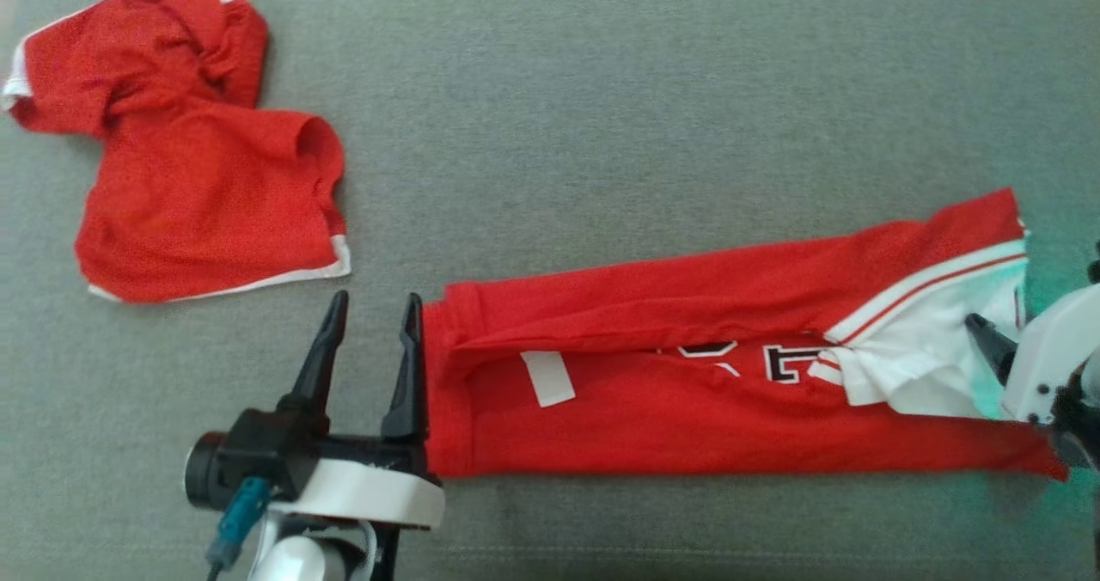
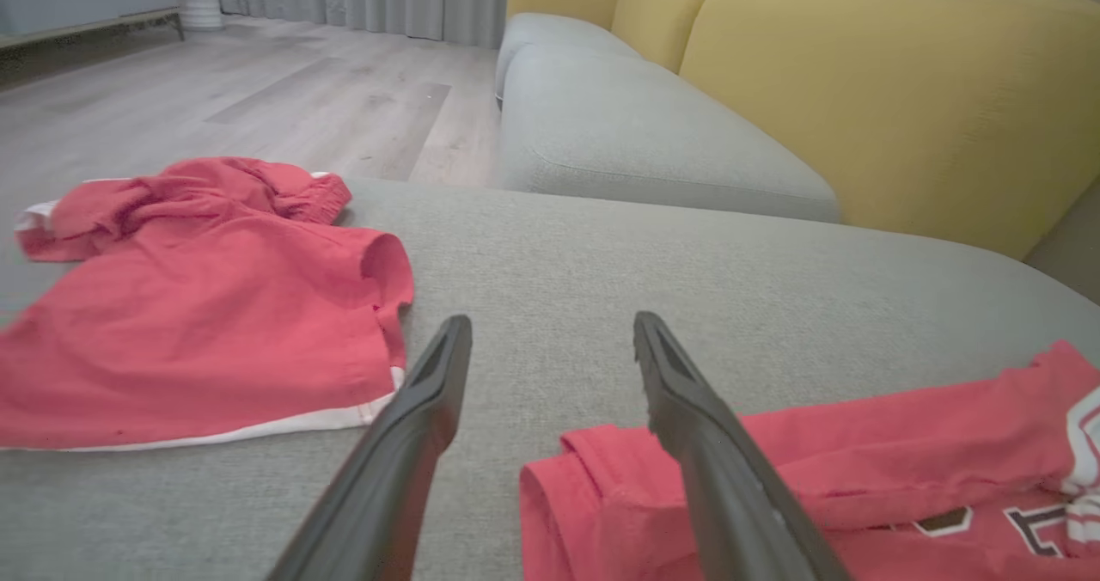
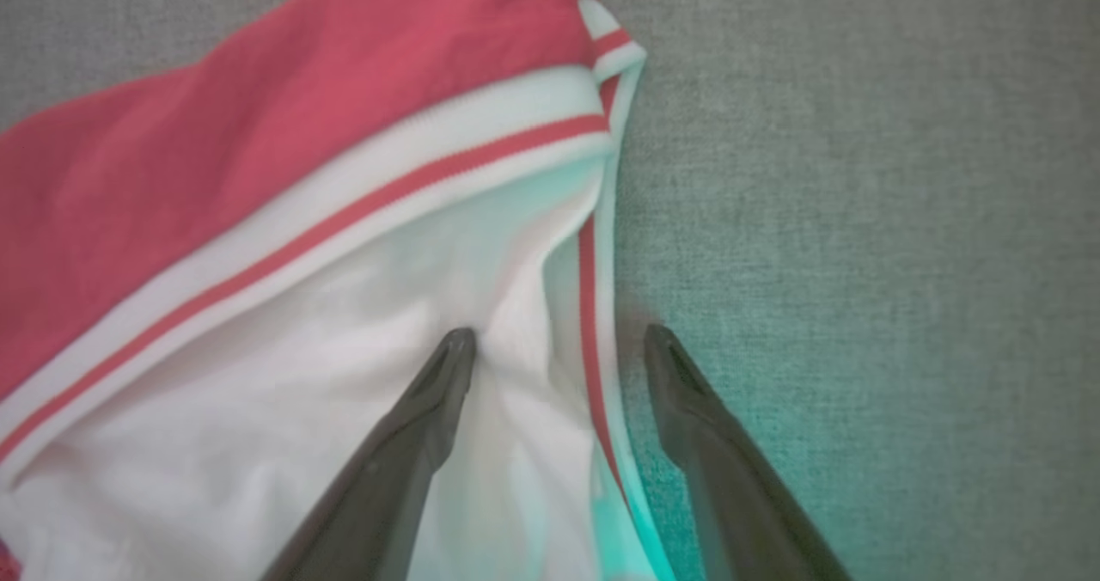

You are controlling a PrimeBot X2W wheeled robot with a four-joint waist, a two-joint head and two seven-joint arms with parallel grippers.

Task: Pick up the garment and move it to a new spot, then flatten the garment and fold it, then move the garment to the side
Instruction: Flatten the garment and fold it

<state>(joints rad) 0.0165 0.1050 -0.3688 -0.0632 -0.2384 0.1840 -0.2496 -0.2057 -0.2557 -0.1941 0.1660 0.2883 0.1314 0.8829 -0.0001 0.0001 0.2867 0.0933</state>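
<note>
The garment, red with a white collar band and dark lettering, lies folded into a long strip across the grey cushion. My left gripper stands open at the strip's left end, its right finger against the folded edge. In the left wrist view the left gripper holds nothing, and the garment lies under its right finger. My right gripper is at the strip's right end. In the right wrist view the right gripper is open astride the garment's white edge, one finger over fabric, one over cushion.
A second red garment with white trim lies crumpled at the cushion's far left, also seen as the red heap. Beyond the cushion are another grey seat, a yellow backrest and a wooden floor.
</note>
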